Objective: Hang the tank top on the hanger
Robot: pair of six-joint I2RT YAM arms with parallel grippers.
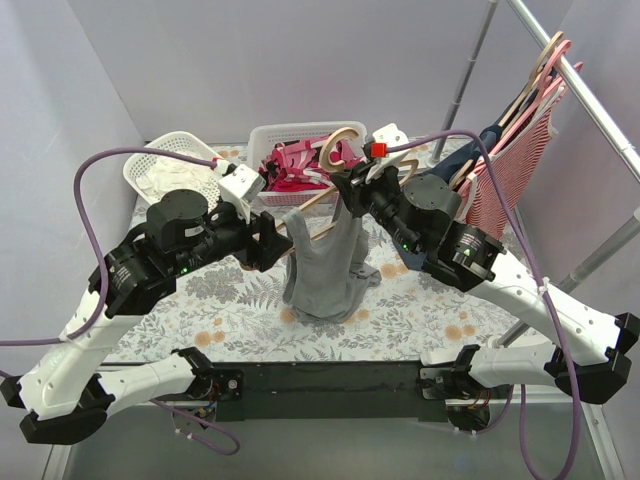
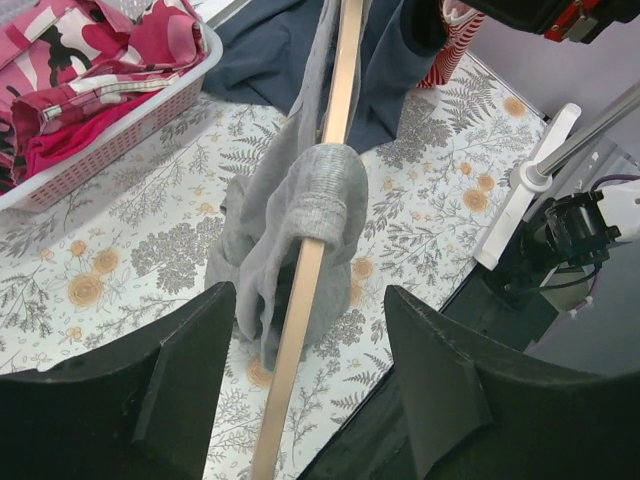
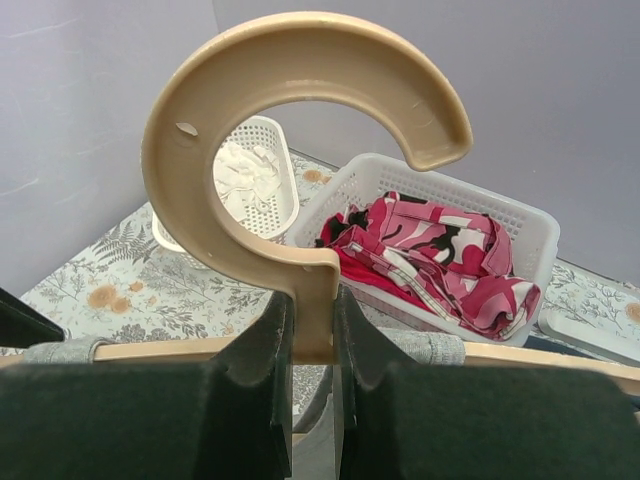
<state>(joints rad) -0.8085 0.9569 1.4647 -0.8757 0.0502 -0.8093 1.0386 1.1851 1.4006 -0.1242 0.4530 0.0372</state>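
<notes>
Tank top (image 1: 325, 270) draped over the hanger (image 3: 300, 55).
Right jaws clamped on hanger neck — left jaws, at the top's 9 o'clock, apart.

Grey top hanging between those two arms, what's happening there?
Two robot arms are putting the grey tank top on a tan hanger. The right gripper is clamped on the hanger's neck just below the hook, holding it up above the floral table. The tank top hangs from the hanger and reaches down to the table, with a strap looped over one hanger arm. The left gripper is open, with a finger on either side of that arm, gripping nothing.
</notes>
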